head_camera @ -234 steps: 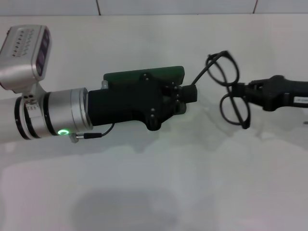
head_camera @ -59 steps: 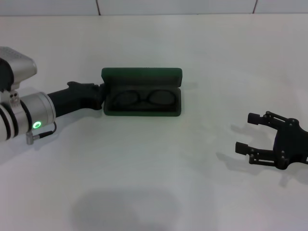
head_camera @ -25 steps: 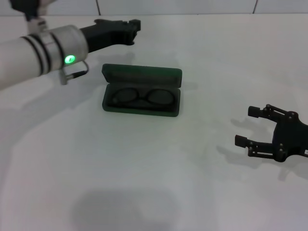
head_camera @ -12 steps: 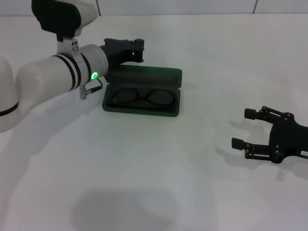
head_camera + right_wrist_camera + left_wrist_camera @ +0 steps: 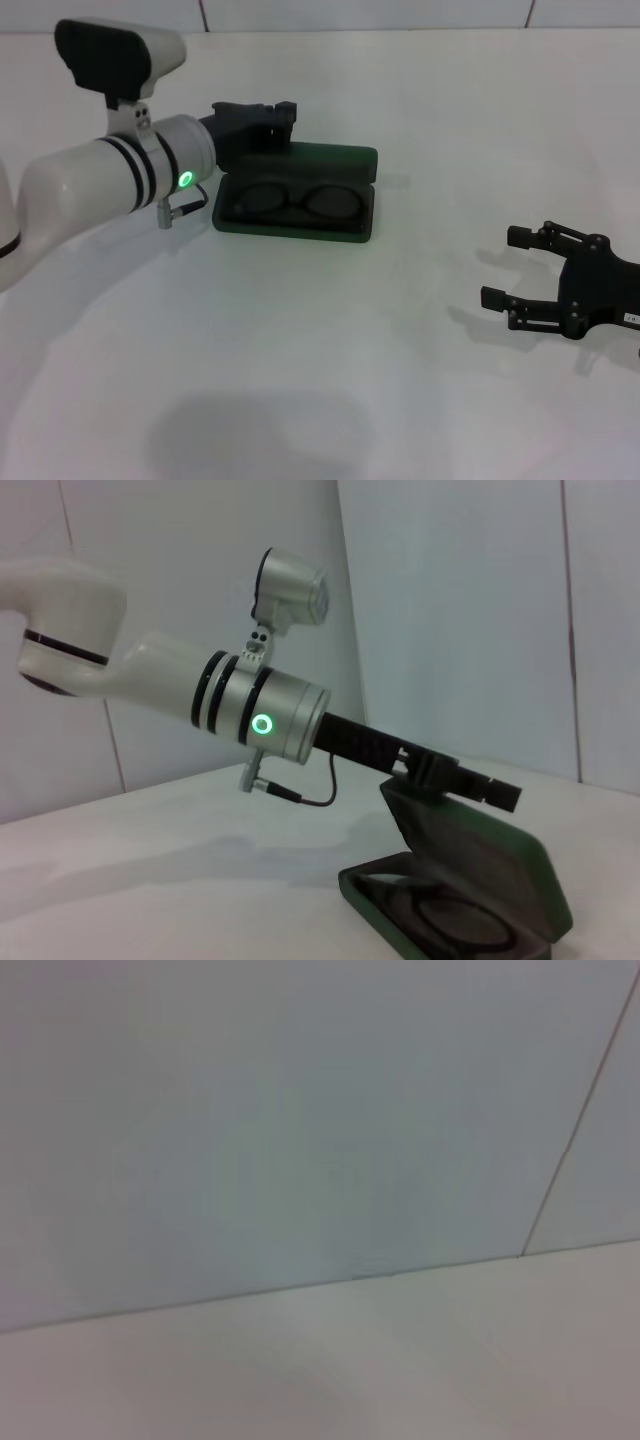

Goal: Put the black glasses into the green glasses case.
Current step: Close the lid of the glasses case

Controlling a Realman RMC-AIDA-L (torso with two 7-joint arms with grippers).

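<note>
Behind the green glasses case [image 5: 295, 196]'s raised lid, the left pincer [image 5: 268, 116] hovers, its spread unclear.

Left end of the green glasses case [image 5: 330, 160] lid hidden behind the left claw [image 5: 285, 112] in the upper middle of the head view. Claw's finger spread impossible to judge there. Right claw [image 5: 505, 268] cut off at the right edge. Case's near corner clipped at the lower right of the right wrist view; black glasses [image 5: 455, 922] faint against dark lining. Lettering on the right claw's white label too small to read.
</note>
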